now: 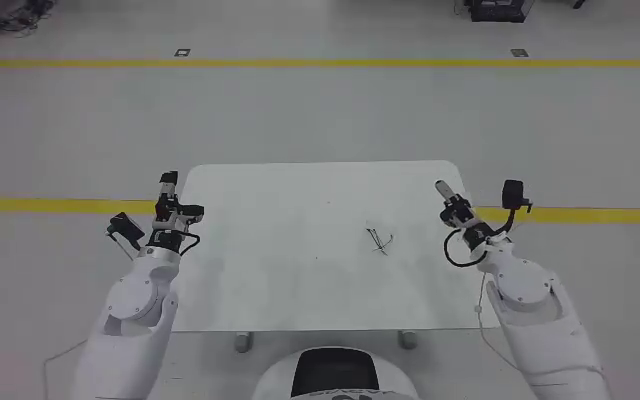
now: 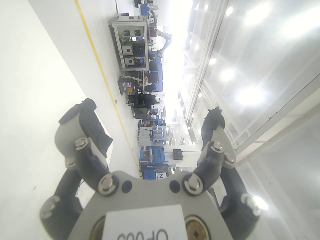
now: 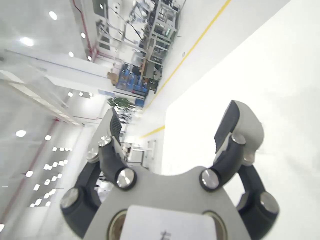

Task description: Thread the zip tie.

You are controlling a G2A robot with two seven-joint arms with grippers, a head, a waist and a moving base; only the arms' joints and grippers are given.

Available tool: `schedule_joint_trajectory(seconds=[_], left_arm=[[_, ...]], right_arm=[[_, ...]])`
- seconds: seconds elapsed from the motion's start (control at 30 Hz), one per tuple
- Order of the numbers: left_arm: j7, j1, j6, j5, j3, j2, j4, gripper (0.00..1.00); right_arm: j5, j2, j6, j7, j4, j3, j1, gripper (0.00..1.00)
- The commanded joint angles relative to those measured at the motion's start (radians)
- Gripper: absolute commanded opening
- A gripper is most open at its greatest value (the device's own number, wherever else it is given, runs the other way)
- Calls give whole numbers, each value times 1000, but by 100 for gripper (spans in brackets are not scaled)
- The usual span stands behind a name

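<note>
A thin dark zip tie [image 1: 379, 240] lies bent on the white table [image 1: 290, 270], right of its middle. My left gripper [image 1: 167, 181] hovers at the table's left edge, pointing away from me; the left wrist view shows this gripper [image 2: 152, 112] open with nothing between its fingers. My right gripper [image 1: 443, 189] is held at the table's right edge, well right of the zip tie. Seen from its own wrist, the right gripper [image 3: 172, 116] stands open and holds nothing.
The table's far corner [image 3: 175, 106] and the floor with a yellow line [image 1: 320, 63] lie beyond. Machines and racks [image 2: 132, 48] stand far off in the room.
</note>
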Motion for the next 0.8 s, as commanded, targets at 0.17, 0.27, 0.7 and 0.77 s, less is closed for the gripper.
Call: schedule_joint_trajectory(seconds=[0.17,0.27,0.7,0.77], left_arm=[[0,0,0,0,0,0,0,100],[0,0,0,0,0,0,0,100],[0,0,0,0,0,0,0,100],[0,0,0,0,0,0,0,100]], right_arm=[[-60,3,24,78,12,-29,32,100],[-60,3,24,78,12,-29,32,100],[-408,20,79,373,58,-159,206,100],[-426,17,83,417,85,-195,236,100]])
